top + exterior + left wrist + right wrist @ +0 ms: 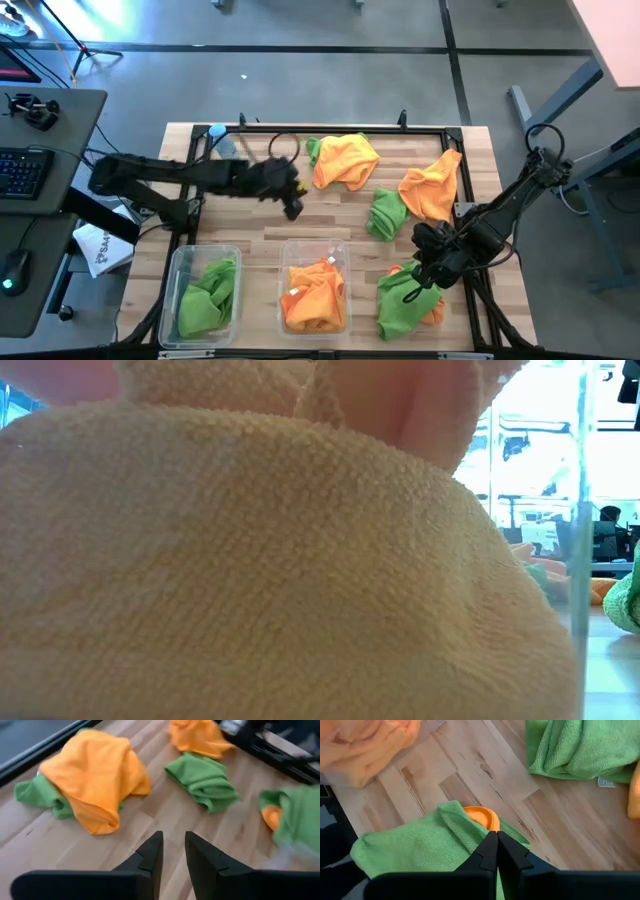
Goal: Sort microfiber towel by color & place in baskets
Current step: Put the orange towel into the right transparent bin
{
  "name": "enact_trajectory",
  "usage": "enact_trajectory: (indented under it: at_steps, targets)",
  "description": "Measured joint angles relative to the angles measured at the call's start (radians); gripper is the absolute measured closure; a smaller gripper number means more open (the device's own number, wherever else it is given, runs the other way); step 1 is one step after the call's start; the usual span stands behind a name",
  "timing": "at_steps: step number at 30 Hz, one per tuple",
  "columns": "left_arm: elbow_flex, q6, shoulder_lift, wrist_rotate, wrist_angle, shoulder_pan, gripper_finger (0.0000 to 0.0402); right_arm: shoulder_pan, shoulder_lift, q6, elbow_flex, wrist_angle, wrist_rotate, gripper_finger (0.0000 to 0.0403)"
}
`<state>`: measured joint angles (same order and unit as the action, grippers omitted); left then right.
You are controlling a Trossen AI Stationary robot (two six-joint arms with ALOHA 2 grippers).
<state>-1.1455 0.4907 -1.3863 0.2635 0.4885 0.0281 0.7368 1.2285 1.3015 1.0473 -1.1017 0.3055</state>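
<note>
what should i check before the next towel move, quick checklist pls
1. Left gripper empty: ok, fingers slightly apart over bare wood, nothing between them.
2. Right gripper state: shut, tips over the green towel with orange showing under it; whether it grips cloth, cannot tell.
3. Left basket holds green only: ok.
4. Middle basket holds orange only: ok.
5. Loose towels sorted: not ok, the orange-over-green heap, the lone green towel and the orange towel lie on the table.
6. Low view usable: not ok, cloth fills it.
</note>
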Motion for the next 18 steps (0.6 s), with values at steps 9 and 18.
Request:
enact_trajectory:
  at_steps: [9,18]
  targets:
    - [-0.152,0.006,-0.225,-0.178,0.007,0.233,0.0377,-0.004,0.0,0.001,0.0,0.001,0.105,0.0403]
    - [-0.228,0.107,-0.403,-0.299,0.007,0.362,0.0371,-0.004,0.0,0.132,0.0,0.0,0.133,0.0402]
